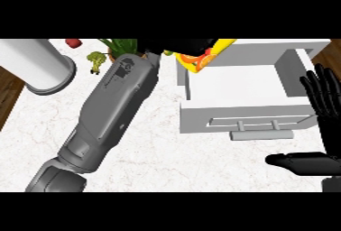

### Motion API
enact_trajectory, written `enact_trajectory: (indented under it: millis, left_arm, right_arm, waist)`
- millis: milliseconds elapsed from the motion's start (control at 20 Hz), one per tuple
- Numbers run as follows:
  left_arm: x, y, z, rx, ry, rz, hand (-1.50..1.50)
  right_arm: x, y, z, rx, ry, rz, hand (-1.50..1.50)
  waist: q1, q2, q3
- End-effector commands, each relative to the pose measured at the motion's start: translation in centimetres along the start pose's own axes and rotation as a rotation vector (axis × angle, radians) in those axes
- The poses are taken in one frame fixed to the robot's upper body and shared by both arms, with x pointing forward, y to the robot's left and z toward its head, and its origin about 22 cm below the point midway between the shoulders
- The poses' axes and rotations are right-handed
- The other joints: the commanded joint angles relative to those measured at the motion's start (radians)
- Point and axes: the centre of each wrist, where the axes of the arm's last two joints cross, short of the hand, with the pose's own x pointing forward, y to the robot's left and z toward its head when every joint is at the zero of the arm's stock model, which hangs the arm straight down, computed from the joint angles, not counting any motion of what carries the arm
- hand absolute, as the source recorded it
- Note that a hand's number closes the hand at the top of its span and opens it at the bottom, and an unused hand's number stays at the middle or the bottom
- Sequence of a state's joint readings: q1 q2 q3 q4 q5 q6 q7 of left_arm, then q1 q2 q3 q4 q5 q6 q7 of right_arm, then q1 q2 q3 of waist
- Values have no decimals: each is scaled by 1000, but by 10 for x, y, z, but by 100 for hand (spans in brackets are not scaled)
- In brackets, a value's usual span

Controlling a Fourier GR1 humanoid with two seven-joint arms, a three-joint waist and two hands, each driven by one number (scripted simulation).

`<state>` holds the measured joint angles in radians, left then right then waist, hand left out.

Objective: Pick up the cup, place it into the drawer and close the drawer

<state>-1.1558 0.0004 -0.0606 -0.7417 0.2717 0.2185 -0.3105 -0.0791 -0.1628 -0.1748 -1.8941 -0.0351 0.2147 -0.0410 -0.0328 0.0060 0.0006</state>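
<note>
A yellow cup with an orange pattern (205, 57) hangs tilted over the back left corner of the open white drawer (243, 88). My left hand (181, 45) is curled round the cup at the top of the view and hides much of it. Its grey forearm (110, 108) runs diagonally up from the lower left. The drawer's inside is bare, and its front panel with a bar handle (256, 124) faces me. My right hand (324, 97) rests open at the right edge beside the drawer, fingers up, thumb (296, 162) pointing left below the drawer front.
A large white cylinder (36, 63) stands at the back left of the marble counter (153, 158). Near the left hand are a red vegetable (73, 43), a green one (96, 58) and a leafy plant (121, 45). Wooden floor (8, 99) shows past the counter's left edge.
</note>
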Motion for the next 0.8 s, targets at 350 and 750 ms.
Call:
enact_trajectory:
  millis: [350,750]
  left_arm:
    - [-18,-26,-2,-5,111,-67,150]
    - [-42,-35,15,-17,198,-188,150]
  right_arm:
    - [6,-9,11,-4,-16,-10,-150]
    - [2,-6,-16,29,-33,-13,-150]
  waist:
    - [-13,0,0]
    - [-51,10,1]
